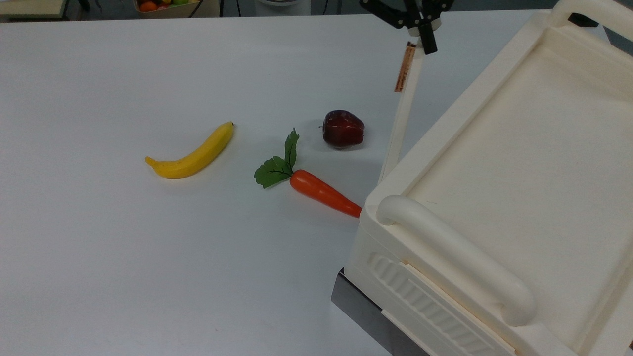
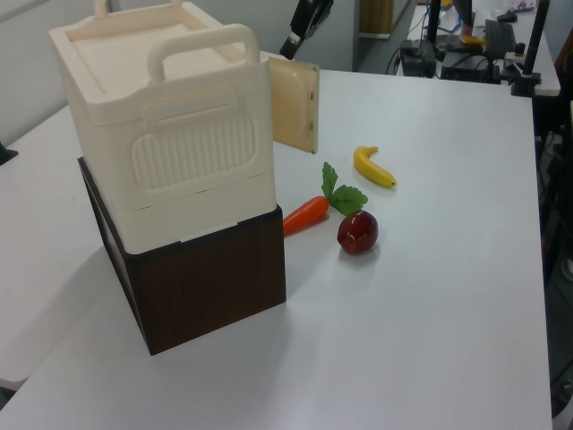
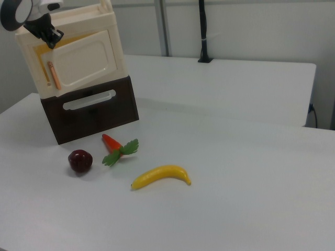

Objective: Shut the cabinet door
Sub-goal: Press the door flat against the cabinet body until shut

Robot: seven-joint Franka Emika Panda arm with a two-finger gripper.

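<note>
One gripper [image 1: 426, 39], fingers pressed together, touches the top corner of the door [image 1: 401, 118]; the door hangs just below it, nearly shut against the cabinet [image 1: 514, 163]
</note>
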